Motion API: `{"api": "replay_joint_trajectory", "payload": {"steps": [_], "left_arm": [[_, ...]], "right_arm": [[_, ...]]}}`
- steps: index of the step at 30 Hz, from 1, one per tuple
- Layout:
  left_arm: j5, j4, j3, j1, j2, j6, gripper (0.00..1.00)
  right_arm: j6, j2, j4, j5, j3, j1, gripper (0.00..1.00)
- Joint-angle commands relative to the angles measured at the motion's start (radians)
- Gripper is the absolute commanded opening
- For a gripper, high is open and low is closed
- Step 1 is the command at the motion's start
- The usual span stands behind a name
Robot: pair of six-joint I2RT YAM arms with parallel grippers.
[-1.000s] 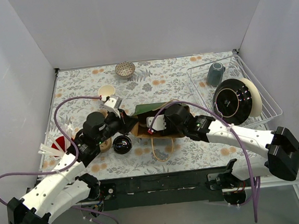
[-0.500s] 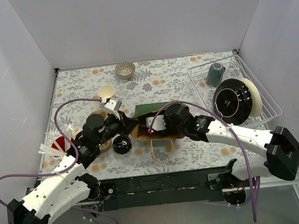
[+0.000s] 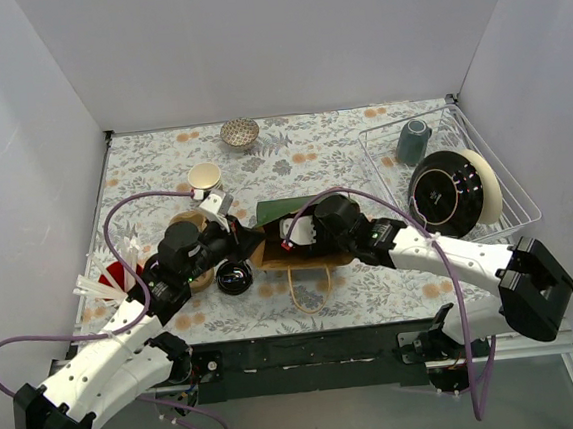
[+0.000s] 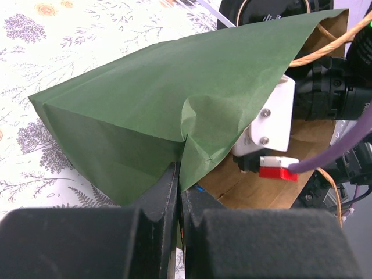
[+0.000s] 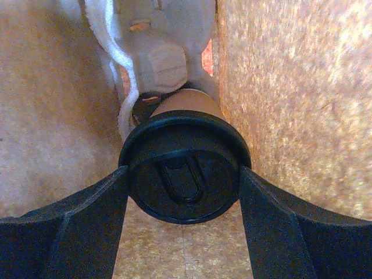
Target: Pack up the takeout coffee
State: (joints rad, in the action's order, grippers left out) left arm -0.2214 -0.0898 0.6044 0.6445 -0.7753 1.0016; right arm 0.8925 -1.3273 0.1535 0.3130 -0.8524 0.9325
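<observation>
Lying on the floral tablecloth (image 3: 341, 144), white-walled; left claw (image 4: 179, 192) pinches green bag (image 4: 151, 110), right claw (image 5: 183, 192) grips coffee (image 5: 185, 174).

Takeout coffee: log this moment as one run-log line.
left gripper: shut on green bag edge | right gripper: shut on coffee cup, inside bag | spare lid: on table
</observation>
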Motion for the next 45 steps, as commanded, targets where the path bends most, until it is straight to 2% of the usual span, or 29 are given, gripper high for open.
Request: {"api": "replay_joint_trajectory", "payload": {"steps": [1,16,26,31,37,45], "left_arm": [[-0.009,-0.027,-0.011,0.003,0.015,-0.012,0.0],[0.013,-0.044,0.001,0.003,-0.007,-0.02,0.0],[0.051,-0.033,-0.014,0.003,-0.009,-0.061,0.0],[0.119,0.045,-0.054,0.003,-0.007,-0.138,0.0],[0.177,0.146,-0.054,0.003,-0.065,-0.17,0.0],[0.179,0.209,-0.022,0.009,-0.116,-0.196,0.0]], "right_arm": [[-0.053,-0.027,-0.029,-0.003,0.021,-0.032,0.38],[-0.093,-0.128,-0.006,-0.051,-0.045,-0.072,0.38],[-0.089,-0.104,0.207,-0.071,-0.197,-0.081,0.38],[-0.09,-0.084,0.323,-0.063,-0.247,-0.083,0.37],[-0.106,-0.055,0.34,-0.054,-0.269,-0.072,0.35],[-0.153,-0.041,0.215,0.048,-0.258,-0.058,0.36]]}}
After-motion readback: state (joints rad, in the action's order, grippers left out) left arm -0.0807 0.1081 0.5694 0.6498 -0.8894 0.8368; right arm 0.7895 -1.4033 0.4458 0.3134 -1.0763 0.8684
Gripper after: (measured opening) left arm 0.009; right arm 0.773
